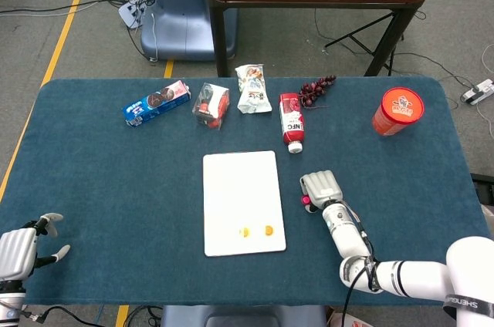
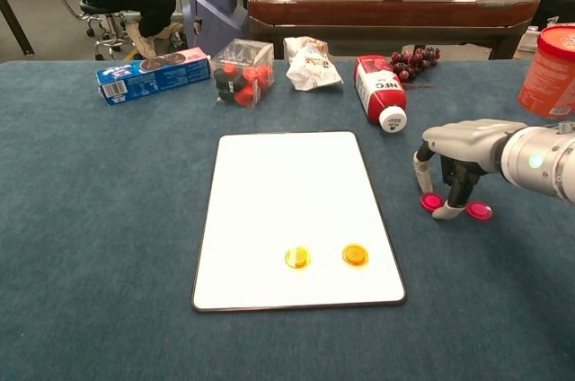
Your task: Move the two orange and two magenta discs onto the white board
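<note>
Magenta disc pickup, right hand

White board (image 2: pixel 296 183) already holds both orange discs (image 2: pixel 326 256). Right hand (image 2: pixel 458 165) hangs fingers-down, tips narrowly bracketing the near magenta disc (image 2: pixel 431 202), second magenta disc (image 2: pixel 479 211) just beside. I'd pinch low and avoid nudging the neighbour. Left hand (image 1: pixel 21 251) idles, fingers apart, holding nothing.

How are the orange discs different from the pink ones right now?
The two orange discs lie on the white board; the two pink discs lie on the blue table cloth, right of the board. The robot's right hand hangs directly over the pink discs; nothing is near the orange discs. Both pairs are small, flat, round and see-through.
</note>
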Robot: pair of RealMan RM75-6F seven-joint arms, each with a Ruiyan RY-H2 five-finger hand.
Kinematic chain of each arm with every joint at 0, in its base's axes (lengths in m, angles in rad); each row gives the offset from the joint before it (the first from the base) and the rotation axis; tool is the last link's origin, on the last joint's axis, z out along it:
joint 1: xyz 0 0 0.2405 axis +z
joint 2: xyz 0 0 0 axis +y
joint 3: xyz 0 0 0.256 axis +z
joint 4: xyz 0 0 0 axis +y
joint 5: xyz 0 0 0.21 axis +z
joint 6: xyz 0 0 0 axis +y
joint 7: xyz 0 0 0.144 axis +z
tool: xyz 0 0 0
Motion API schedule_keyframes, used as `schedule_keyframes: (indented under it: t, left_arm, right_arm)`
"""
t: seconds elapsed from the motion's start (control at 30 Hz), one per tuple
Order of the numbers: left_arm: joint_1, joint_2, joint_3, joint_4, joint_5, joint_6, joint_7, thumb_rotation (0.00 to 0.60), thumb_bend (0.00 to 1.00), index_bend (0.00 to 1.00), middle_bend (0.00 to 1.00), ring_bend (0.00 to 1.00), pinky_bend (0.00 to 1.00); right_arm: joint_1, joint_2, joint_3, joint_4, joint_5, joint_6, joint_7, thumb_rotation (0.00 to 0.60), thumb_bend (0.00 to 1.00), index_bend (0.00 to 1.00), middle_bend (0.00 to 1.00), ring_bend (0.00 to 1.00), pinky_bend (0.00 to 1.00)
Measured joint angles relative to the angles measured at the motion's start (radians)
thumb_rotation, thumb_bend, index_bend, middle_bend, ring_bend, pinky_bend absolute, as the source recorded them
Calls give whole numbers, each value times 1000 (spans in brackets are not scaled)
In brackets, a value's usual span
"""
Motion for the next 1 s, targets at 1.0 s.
schedule_keyframes:
  t: [1.0]
  left_arm:
    - [4,8,1,-4,3,8,-7,600,167,422,563,484,648]
  right_arm:
    - [125,-52,103,-13,17,-25,-11,600,311,575,1000,1000,1000]
